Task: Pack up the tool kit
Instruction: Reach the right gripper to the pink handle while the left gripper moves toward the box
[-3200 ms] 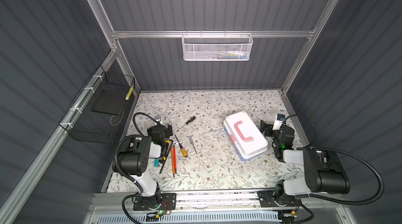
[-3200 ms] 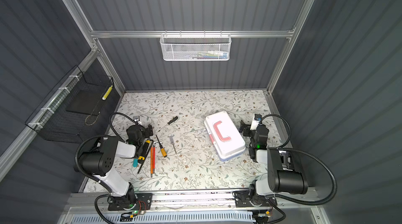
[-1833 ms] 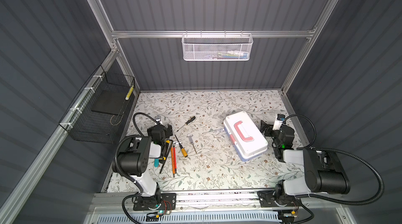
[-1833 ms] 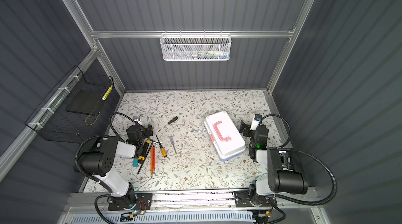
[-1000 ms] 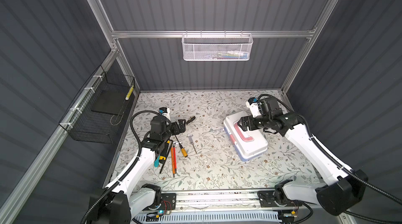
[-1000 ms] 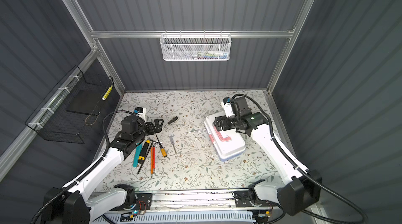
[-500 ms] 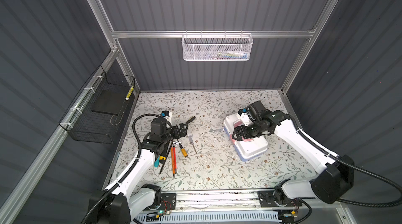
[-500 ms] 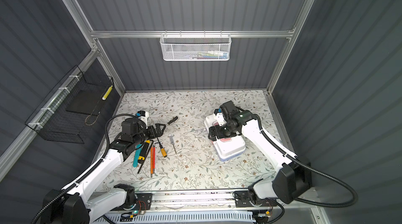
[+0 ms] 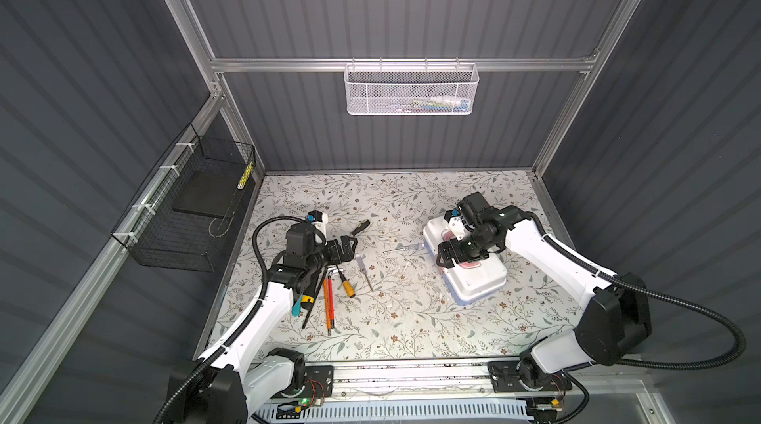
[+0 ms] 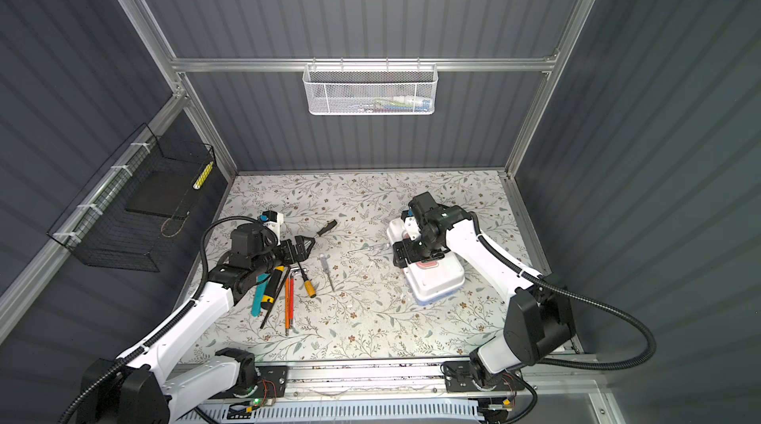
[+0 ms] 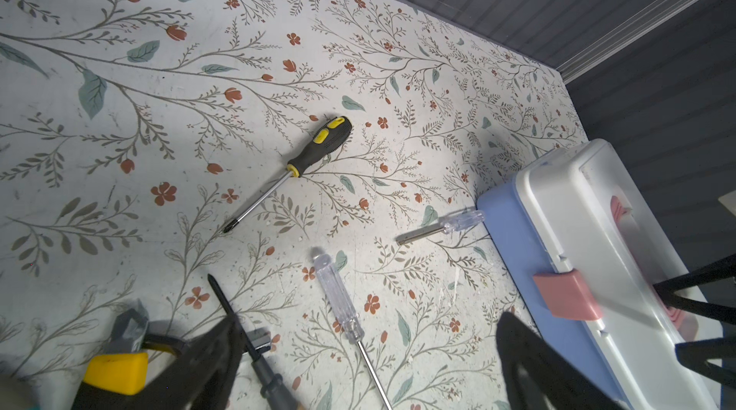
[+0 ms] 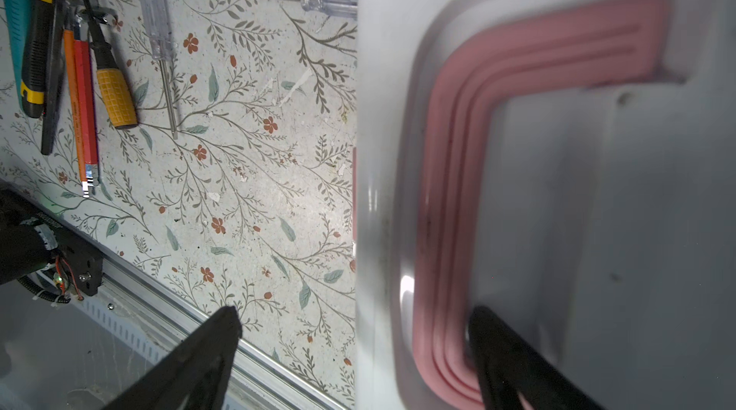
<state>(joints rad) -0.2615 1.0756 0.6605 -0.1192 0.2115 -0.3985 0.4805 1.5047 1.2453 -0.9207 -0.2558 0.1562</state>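
"Right wrist view: where was the box [image 12: 557, 189]?"
"Shut, beneath the right claw [image 12: 354, 314]; open jaws straddled its handle [image 12: 450, 189], likely to open it. Left claw [image 11: 366, 322] gaped, empty, near a screwdriver [image 11: 338, 300]."

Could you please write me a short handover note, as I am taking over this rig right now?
Left gripper: open, empty, well above the tool cluster.
Right gripper: open over the tool box; one finger at the pink handle, the other off the lid's edge; nothing gripped.
Tool box: closed.
On the floral mat: black-and-yellow screwdriver, two clear-handled screwdrivers, orange-handled screwdriver, teal knife.
Done: no tool seen packed.
Left: open box, load tools, close.
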